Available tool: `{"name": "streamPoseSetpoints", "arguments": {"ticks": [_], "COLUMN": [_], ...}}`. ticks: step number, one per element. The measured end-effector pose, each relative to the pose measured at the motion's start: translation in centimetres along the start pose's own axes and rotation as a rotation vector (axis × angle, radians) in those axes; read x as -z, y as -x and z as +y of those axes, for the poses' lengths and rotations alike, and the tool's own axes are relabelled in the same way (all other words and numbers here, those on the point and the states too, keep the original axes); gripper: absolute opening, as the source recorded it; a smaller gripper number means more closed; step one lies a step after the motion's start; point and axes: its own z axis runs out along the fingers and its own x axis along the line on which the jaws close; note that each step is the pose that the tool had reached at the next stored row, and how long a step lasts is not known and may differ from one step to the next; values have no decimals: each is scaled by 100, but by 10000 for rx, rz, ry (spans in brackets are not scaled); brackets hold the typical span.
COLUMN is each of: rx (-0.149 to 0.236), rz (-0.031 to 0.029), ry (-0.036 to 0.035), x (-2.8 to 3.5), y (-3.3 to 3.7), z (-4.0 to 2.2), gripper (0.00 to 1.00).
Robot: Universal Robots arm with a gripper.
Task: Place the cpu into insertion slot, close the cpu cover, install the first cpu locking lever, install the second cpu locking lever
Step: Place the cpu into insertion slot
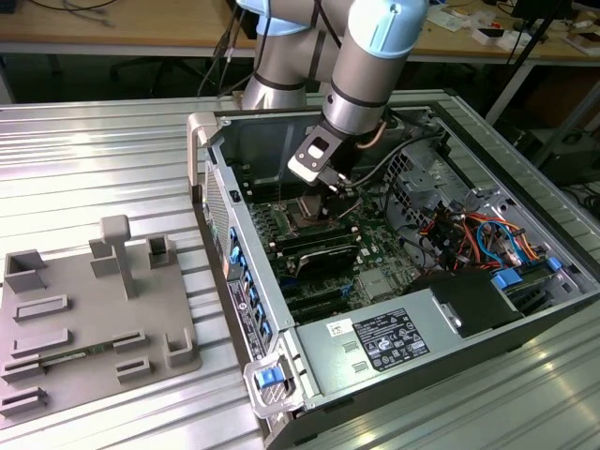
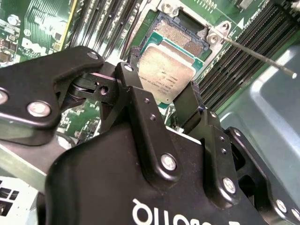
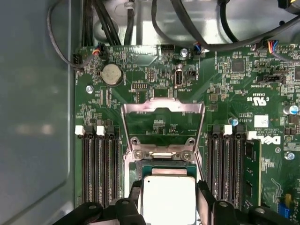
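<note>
Silver cpu (image 2: 166, 75) between jaws (side edges hidden)

Open computer case (image 1: 246, 281) on slatted table (image 1: 94, 150); grey fixture tray (image 1: 103, 311) beside it.

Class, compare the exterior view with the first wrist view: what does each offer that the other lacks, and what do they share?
Exterior view: the grey parts tray on its left, the power supply box and the arm. First wrist view: the cpu gripped between the fingers, the raised cpu cover and a coin battery. Shared: the green motherboard.
</note>
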Motion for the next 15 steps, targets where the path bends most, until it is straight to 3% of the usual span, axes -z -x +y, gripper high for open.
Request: {"name": "streamPoseSetpoints", "arguments": {"ticks": [4,15], "rx": [53,60], "rz": [0,0], "ry": [-1,-1], "x": [-35,-152], "y": [-1,-3], "z": [-33,-34], "gripper": [55,55]}}
